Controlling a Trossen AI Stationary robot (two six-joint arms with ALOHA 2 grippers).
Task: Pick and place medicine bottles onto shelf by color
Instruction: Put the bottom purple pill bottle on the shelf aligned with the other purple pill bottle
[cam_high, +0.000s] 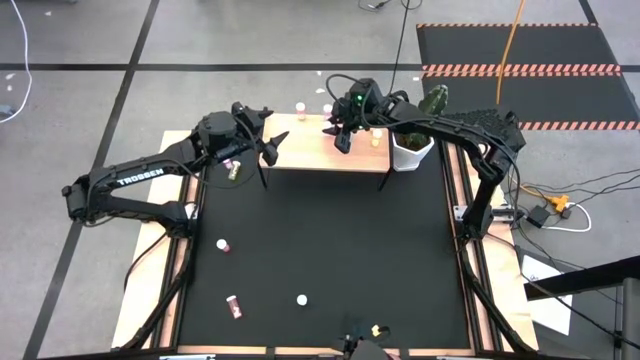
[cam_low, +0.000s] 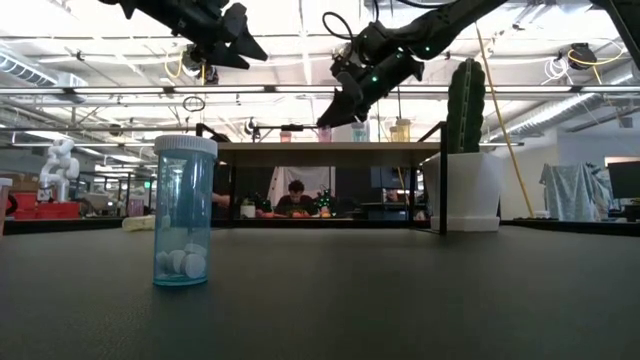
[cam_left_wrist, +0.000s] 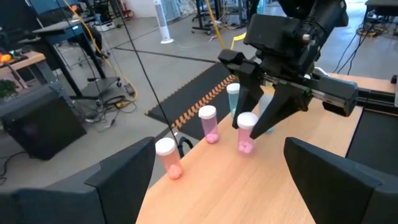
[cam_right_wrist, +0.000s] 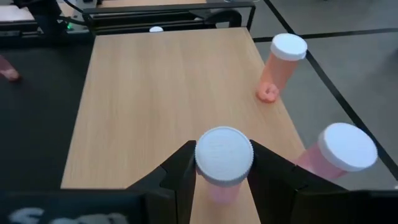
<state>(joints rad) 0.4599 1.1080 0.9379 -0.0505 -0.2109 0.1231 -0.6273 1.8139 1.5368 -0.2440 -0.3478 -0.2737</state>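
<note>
Black matting covers the table, with an open workshop floor beyond it, and all the action is up at the far edge on the little wooden shelf (cam_high: 320, 150). Right gripper (cam_right_wrist: 222, 180) is over the shelf board with its two dark fingers pressed against a pink medicine bottle (cam_right_wrist: 223, 163), clamped just under the white cap, bottle upright and at or just above the wood. Just ahead of that gripper stand two more bottles, an orange one (cam_right_wrist: 281, 67) near the shelf's edge and a pink one close beside the held one, so the pinks are lining up along one side. Left gripper (cam_left_wrist: 211, 180) hovers just off the shelf's left end, fingers spread wide with nothing between them, facing the row of pink and orange bottles and a teal one (cam_left_wrist: 233, 99) behind. Several bottles wait well behind both grippers on the mat, among them a teal one with tablets (cam_low: 184, 212) and a pink one lying down (cam_high: 233, 306). These are light, rigid plastic cylinders, smooth-sided and likely slippery; they look top-heavy and easy to tip, so a grip across the body just below the cap seems safest, released gently.
</note>
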